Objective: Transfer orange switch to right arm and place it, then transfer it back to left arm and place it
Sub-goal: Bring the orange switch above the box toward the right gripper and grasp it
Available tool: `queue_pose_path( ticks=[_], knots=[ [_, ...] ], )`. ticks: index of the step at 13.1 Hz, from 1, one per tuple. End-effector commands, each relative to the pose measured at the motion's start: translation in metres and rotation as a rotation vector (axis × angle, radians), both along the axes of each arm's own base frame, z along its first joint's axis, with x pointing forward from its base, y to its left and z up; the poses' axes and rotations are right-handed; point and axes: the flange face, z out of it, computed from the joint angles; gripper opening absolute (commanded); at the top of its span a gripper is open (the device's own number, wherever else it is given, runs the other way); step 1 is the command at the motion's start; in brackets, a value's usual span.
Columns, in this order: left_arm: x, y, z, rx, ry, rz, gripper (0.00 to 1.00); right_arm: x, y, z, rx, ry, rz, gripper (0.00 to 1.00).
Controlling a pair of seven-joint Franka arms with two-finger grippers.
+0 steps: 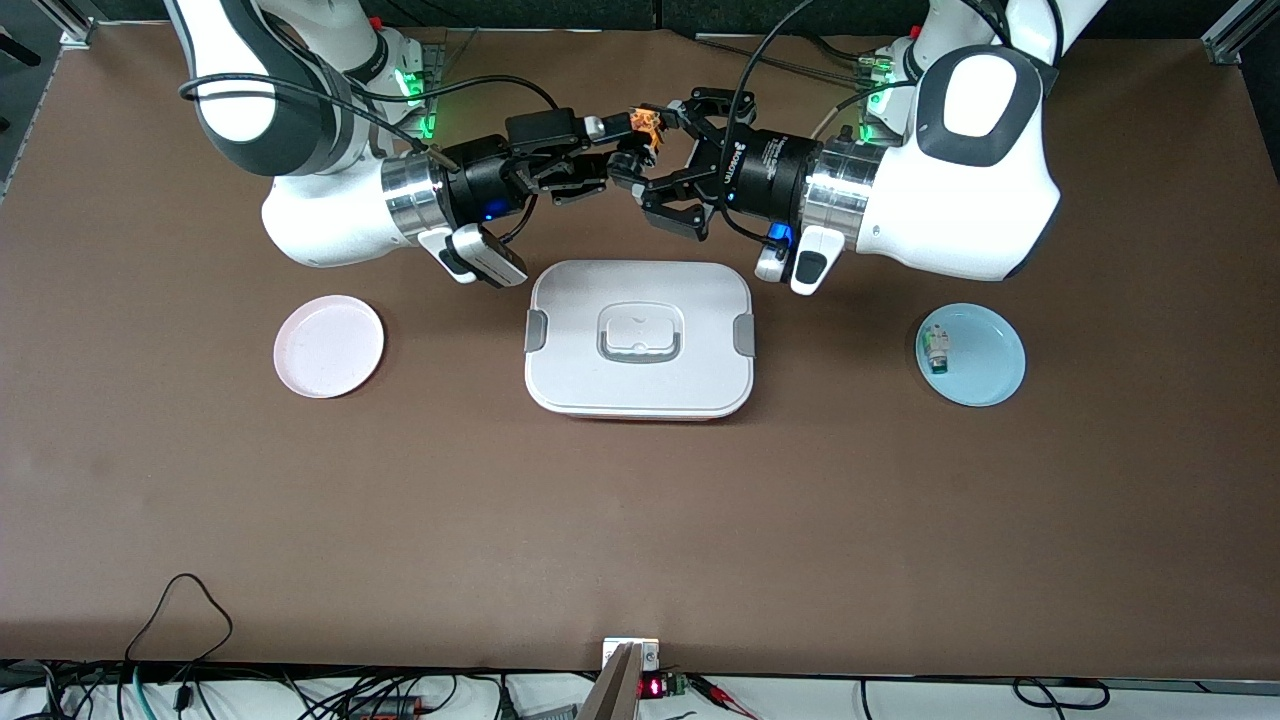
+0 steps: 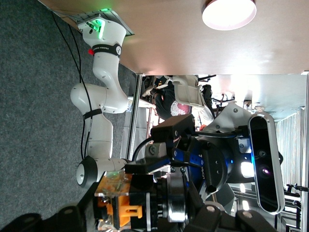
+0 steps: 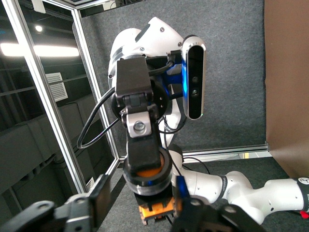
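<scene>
Brown covered the surface, which carried one white box, one pink plate toward the right arm's end and one blue plate toward the left arm's end, a small white-and-green part on the blue one. Two pincers met in the air above the box's farther edge. The left pincer clasped the single orange switch; the right pincer did not yet grip it. Grey carpet walled the work area.

Claw fingers hide most of the orange switch.
</scene>
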Motion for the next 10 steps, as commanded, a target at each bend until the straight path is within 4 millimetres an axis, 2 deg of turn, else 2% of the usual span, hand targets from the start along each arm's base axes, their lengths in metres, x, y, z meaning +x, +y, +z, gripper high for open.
queue_pose_path(
  ticks=[1,4,10],
  knots=[
    [0.0035,0.0000,0.0051,-0.012,0.007,0.008,0.05,-0.0029,0.0007,0.0151,0.029,-0.019,-0.026,0.41],
    [0.0030,-0.0007,0.0053,-0.013,0.005,0.006,0.05,-0.0018,-0.0007,0.0156,0.026,-0.018,-0.034,0.36],
    [0.0035,0.0000,0.0051,-0.013,0.004,0.007,0.05,-0.0012,-0.0011,0.0151,0.023,-0.019,-0.039,0.36]
  ],
)
